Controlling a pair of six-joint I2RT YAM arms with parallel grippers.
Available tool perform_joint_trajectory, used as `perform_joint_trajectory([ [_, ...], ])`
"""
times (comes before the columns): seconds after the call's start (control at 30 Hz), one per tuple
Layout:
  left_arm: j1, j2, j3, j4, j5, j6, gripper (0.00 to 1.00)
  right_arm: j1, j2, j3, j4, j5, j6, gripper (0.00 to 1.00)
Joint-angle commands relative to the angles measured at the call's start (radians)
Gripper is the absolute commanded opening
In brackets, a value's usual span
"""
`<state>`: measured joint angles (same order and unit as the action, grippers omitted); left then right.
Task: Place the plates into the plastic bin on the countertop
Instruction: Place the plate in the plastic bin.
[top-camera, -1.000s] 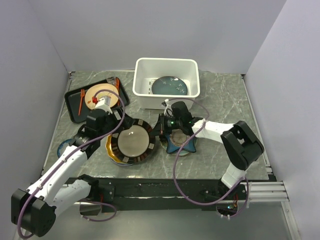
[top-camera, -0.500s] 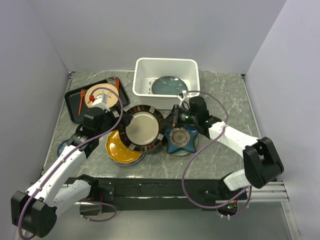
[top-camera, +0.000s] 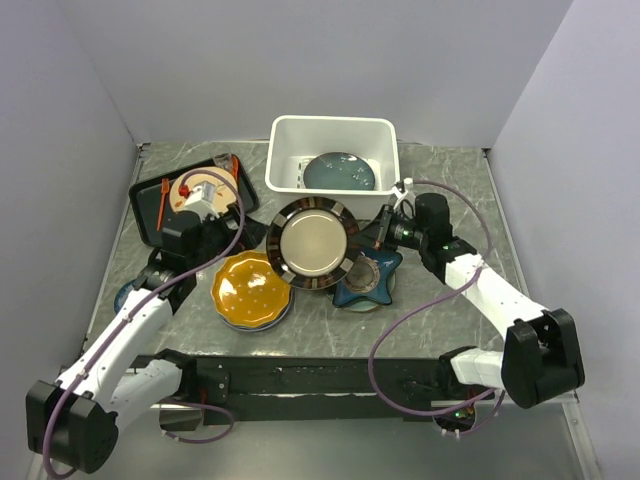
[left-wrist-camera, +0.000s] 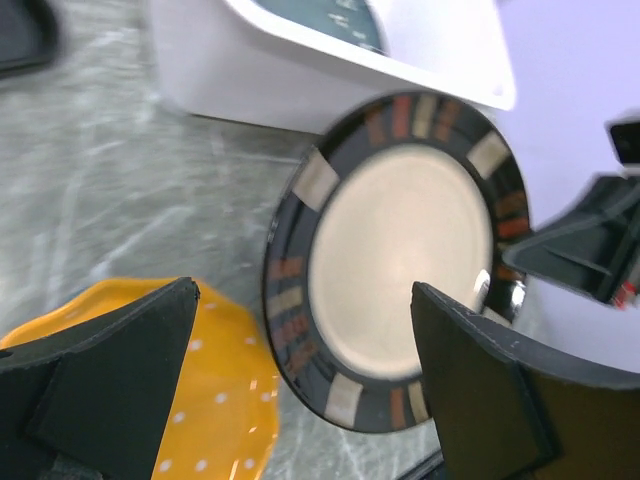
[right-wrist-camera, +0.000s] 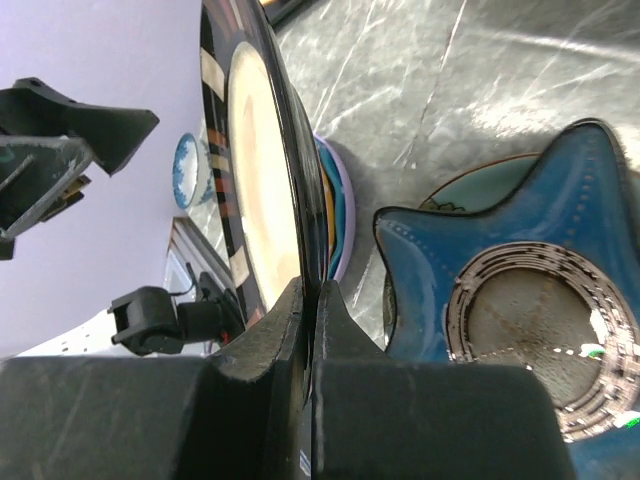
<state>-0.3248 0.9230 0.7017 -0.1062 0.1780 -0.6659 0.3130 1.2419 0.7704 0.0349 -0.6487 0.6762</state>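
Note:
The dark-rimmed beige plate (top-camera: 315, 243) (left-wrist-camera: 400, 250) (right-wrist-camera: 250, 180) hangs tilted above the countertop (top-camera: 450, 190), just in front of the white plastic bin (top-camera: 335, 128) (left-wrist-camera: 300, 80). My right gripper (top-camera: 374, 240) (right-wrist-camera: 311, 300) is shut on its right rim. A glossy teal plate (top-camera: 340, 172) lies in the bin. The orange plate (top-camera: 250, 290) (left-wrist-camera: 150, 400) tops a stack at the left. The navy star plate (top-camera: 368, 280) (right-wrist-camera: 520, 300) sits on a pale green one (right-wrist-camera: 440, 200). My left gripper (top-camera: 238, 232) (left-wrist-camera: 305, 295) stands open and empty, left of the lifted plate.
A black tray (top-camera: 150, 215) with a beige plate (top-camera: 200, 192) and orange cutlery lies at the back left. A small blue bowl (top-camera: 128, 295) (right-wrist-camera: 188, 170) sits near the left wall. Walls close the counter on three sides.
The right gripper has lifted the dark-rimmed plate off the orange one and carried it right and back toward the bin. The left gripper has stayed nearly in place.

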Motion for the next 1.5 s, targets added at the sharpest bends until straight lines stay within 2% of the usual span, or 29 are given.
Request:
perform_joint_trajectory([
  [0.0,0.003,0.055,-0.041,0.205,0.208,-0.008,0.92,-0.046,-0.094,0.017,0.134,-0.129,0.037,0.0],
  [0.27,0.003,0.123,-0.085,0.355,0.346,-0.024,0.92,-0.126,-0.163,0.007,0.103,-0.177,0.034,0.0],
  [0.4,0.003,0.155,-0.116,0.476,0.429,-0.078,0.9,-0.141,-0.177,0.003,0.115,-0.204,0.046,0.0],
  [0.57,0.001,0.218,-0.142,0.664,0.528,-0.149,0.84,-0.156,-0.186,-0.006,0.149,-0.238,0.074,0.0],
  [0.77,0.0,0.28,-0.153,0.764,0.591,-0.205,0.73,-0.164,-0.188,-0.017,0.189,-0.258,0.1,0.0],
  [0.87,0.0,0.293,-0.154,0.774,0.598,-0.209,0.63,-0.167,-0.188,-0.017,0.187,-0.258,0.1,0.0],
  [0.9,0.0,0.297,-0.153,0.777,0.601,-0.207,0.53,-0.169,-0.191,-0.023,0.191,-0.258,0.103,0.0],
  [0.97,-0.002,0.312,-0.153,0.783,0.62,-0.208,0.46,-0.169,-0.191,-0.022,0.198,-0.259,0.108,0.0],
  [1.0,-0.002,0.318,-0.151,0.799,0.629,-0.212,0.38,-0.17,-0.19,-0.025,0.203,-0.261,0.114,0.0],
  [1.07,-0.006,0.344,-0.15,0.819,0.653,-0.221,0.29,-0.17,-0.187,-0.026,0.22,-0.269,0.12,0.0],
  [1.1,-0.011,0.352,-0.149,0.829,0.658,-0.228,0.2,-0.169,-0.18,-0.026,0.223,-0.273,0.123,0.0],
  [1.17,-0.014,0.373,-0.148,0.85,0.669,-0.233,0.1,-0.17,-0.177,-0.029,0.235,-0.281,0.129,0.0],
  [1.2,-0.017,0.379,-0.145,0.853,0.673,-0.239,0.01,-0.17,-0.174,-0.028,0.234,-0.279,0.126,0.0],
  [1.33,-0.019,0.382,-0.142,0.855,0.666,-0.242,0.01,-0.17,-0.176,-0.036,0.232,-0.276,0.112,0.0],
  [1.37,-0.019,0.375,-0.139,0.837,0.663,-0.241,0.01,-0.17,-0.177,-0.039,0.232,-0.272,0.109,0.1],
  [1.43,-0.019,0.369,-0.13,0.821,0.652,-0.235,0.01,-0.17,-0.185,-0.046,0.229,-0.261,0.105,0.23],
  [1.47,-0.019,0.361,-0.127,0.809,0.644,-0.232,0.01,-0.17,-0.19,-0.049,0.227,-0.255,0.102,0.34],
])
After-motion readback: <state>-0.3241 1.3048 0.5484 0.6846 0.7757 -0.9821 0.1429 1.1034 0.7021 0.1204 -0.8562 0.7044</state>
